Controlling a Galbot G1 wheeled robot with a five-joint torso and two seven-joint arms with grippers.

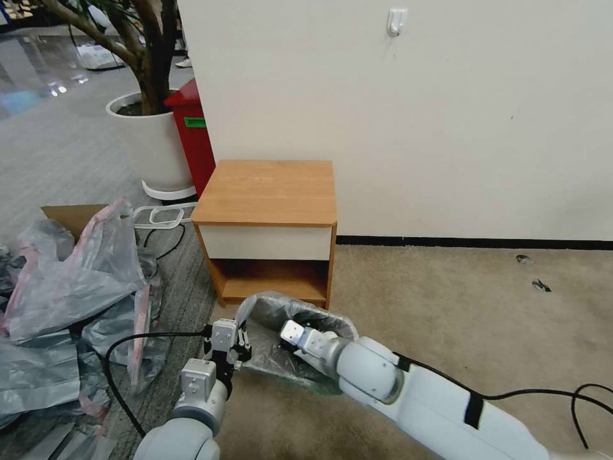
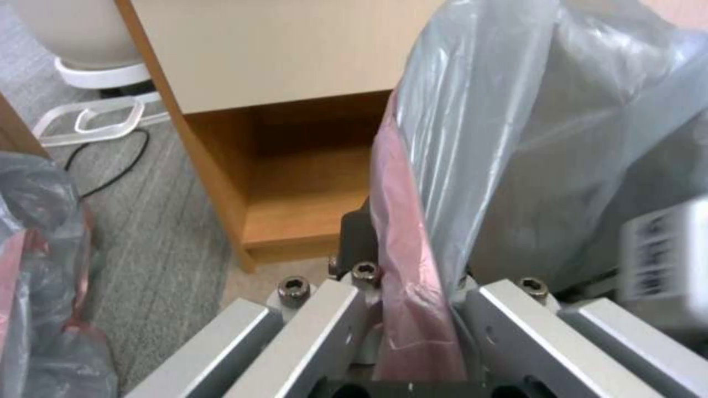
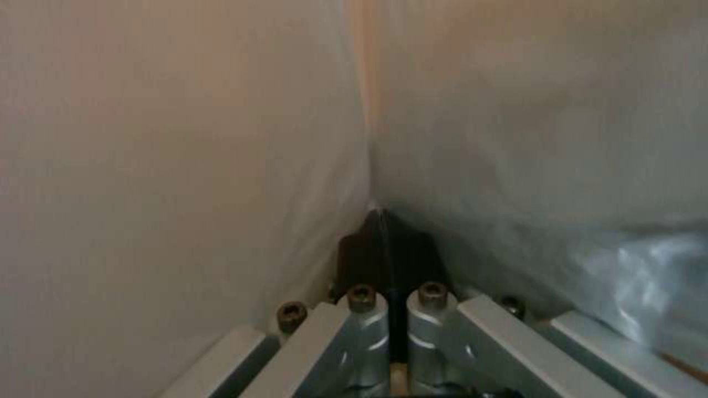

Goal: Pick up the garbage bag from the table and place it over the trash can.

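Ahead of you stands a plain cream wall [image 1: 447, 115] with a black skirting strip [image 1: 472, 243] along its foot and a small white hook [image 1: 396, 22] high up. Beige carpet [image 1: 447, 306] covers the floor on your right; grey ribbed carpet [image 1: 57, 160] runs off to your left. There you see a white round plant pot [image 1: 150, 144] holding a tree trunk [image 1: 150, 57], a tall red bin [image 1: 191, 137] just beside it, and a heap of grey-pink bags [image 1: 70, 294].

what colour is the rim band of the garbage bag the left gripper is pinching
Pink, on the translucent grey garbage bag; clearest in the left wrist view, at the left gripper.
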